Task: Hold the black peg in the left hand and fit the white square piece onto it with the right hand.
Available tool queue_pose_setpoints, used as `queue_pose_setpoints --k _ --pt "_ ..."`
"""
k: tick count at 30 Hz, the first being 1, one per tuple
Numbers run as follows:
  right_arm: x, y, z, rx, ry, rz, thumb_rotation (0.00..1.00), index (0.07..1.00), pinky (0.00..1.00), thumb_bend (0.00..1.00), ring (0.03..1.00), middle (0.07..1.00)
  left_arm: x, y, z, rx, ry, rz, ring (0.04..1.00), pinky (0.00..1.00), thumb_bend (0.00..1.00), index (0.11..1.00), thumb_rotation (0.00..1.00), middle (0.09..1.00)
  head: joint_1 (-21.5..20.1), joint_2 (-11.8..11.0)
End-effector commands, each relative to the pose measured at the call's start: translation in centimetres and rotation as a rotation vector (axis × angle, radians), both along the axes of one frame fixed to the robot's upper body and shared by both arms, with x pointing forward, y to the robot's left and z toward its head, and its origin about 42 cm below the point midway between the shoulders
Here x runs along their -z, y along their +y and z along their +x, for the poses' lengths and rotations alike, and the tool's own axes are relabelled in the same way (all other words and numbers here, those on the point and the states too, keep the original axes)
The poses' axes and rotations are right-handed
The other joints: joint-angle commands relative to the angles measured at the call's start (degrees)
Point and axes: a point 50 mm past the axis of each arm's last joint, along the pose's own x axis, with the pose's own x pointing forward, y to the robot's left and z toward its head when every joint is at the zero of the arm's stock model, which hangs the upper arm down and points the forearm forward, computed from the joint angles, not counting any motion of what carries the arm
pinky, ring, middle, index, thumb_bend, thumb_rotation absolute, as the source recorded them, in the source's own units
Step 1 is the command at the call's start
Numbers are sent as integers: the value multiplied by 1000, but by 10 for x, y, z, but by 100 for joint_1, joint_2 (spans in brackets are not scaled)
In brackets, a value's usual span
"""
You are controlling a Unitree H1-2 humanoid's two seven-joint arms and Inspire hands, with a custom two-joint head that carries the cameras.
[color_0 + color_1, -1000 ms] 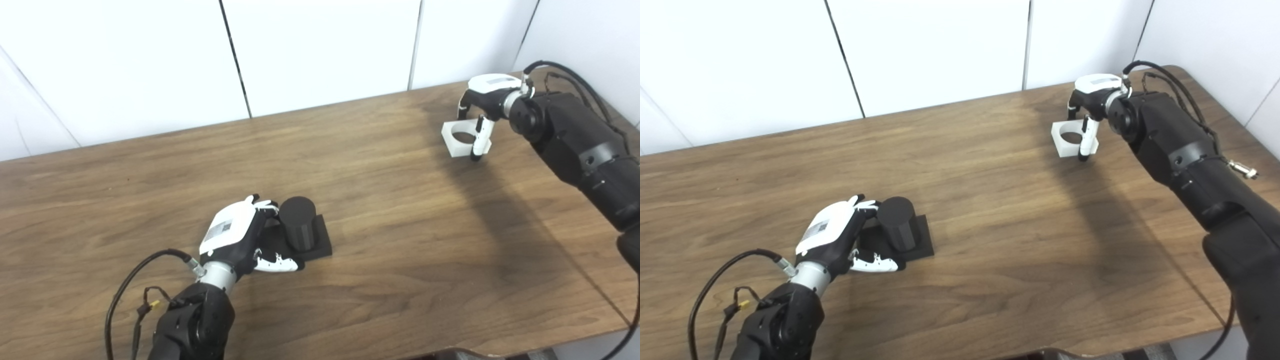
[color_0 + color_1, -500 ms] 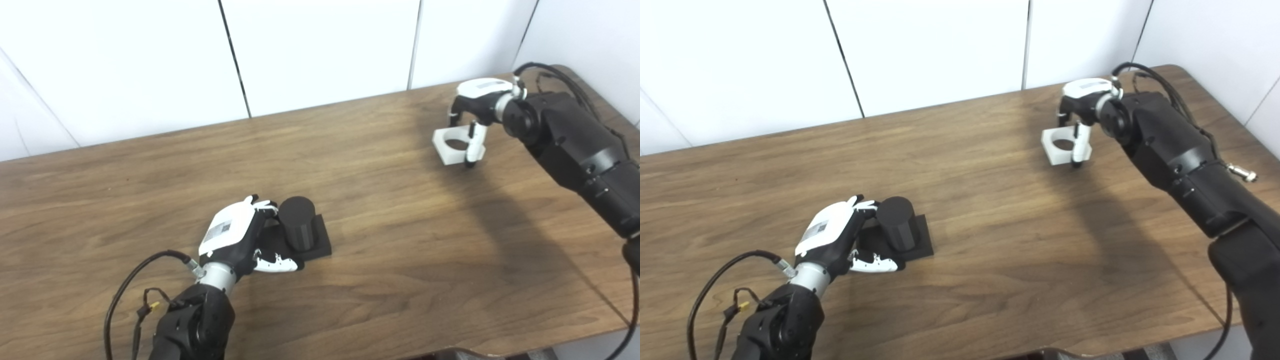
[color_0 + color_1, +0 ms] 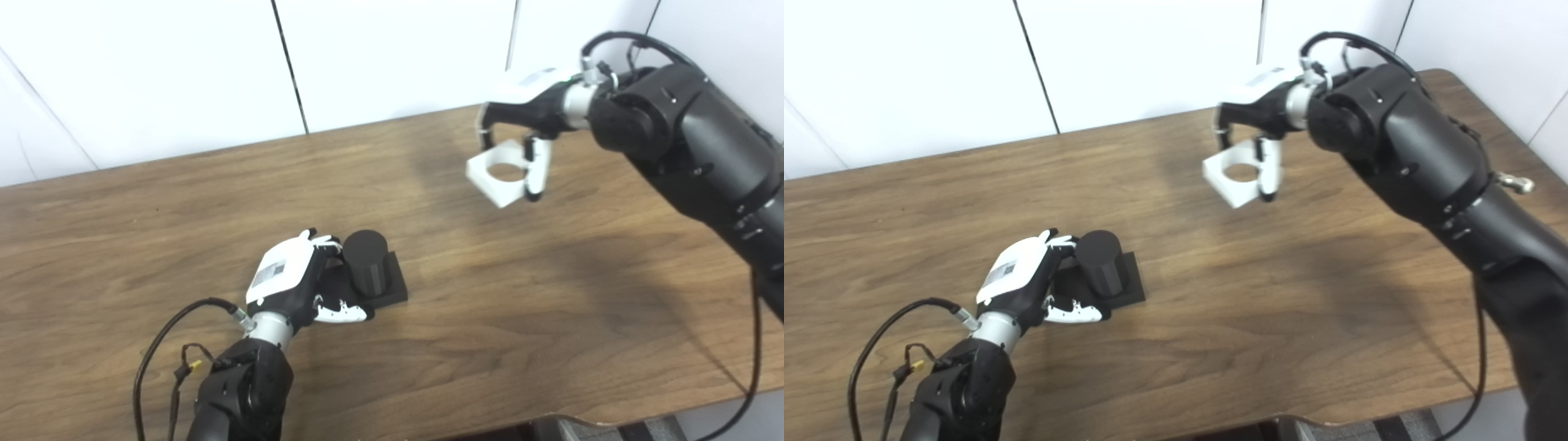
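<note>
The black peg [image 3: 365, 261] is a short cylinder standing upright on a flat black square base, on the wooden table [image 3: 153, 202] left of centre. My left hand [image 3: 288, 282] rests on the table at the base's left side, fingers and thumb around the base's near-left corner, holding it. My right hand [image 3: 527, 116] is shut on the white square piece [image 3: 499, 177], which has a round hole through it, and holds it in the air above the table's far right part, well right of the peg. The same scene shows in the right eye view, with the piece [image 3: 1234, 180] and peg [image 3: 1097, 260].
White wall panels [image 3: 392, 55] stand behind the table's far edge. The table's front edge [image 3: 551, 416] runs along the bottom, and its right corner is rounded. A black cable [image 3: 165, 331] loops beside my left forearm.
My right hand has lifted the white square piece off the table and carried it left toward the peg. My left hand and the peg have stayed where they were.
</note>
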Motion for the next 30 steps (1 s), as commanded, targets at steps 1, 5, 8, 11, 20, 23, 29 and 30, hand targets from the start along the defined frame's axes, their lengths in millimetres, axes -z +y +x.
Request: queue_pose_setpoints --k 1,5,8,11,20,23,29,30 --pt "-32 14 -6 -43 -90 15 137 484 999 524 917 794 19 -2 -4 -2 70 61 1000 1000 509 489 61 884 15 -1" --pt "-35 31 -15 -140 -114 77 135 483 986 524 903 774 19 -7 -5 7 70 66 998 1000 509 489 62 875 100 -9" --pt "-33 41 -21 -202 -140 122 135 483 975 525 904 770 20 -12 -5 9 76 62 1000 1000 509 489 62 876 150 0" --pt "-32 49 -25 -245 -151 135 136 483 970 525 911 773 20 -15 -5 12 80 64 1000 1000 509 489 61 879 211 8" --pt "-25 70 -29 -348 -151 148 136 483 957 525 904 767 18 -25 -6 10 97 100 1000 1000 509 490 64 894 558 70" --pt "-22 76 -29 -359 -145 163 136 482 957 525 906 764 18 -24 -7 12 86 104 1000 1000 510 491 62 890 523 87" --pt "-15 89 -30 -390 -127 170 136 483 938 525 906 760 17 -21 -7 14 90 105 1000 1000 510 492 63 891 483 146" --pt "-13 91 -30 -394 -121 173 136 483 941 525 905 759 16 -20 -6 13 92 102 1000 1000 509 492 63 890 443 165"
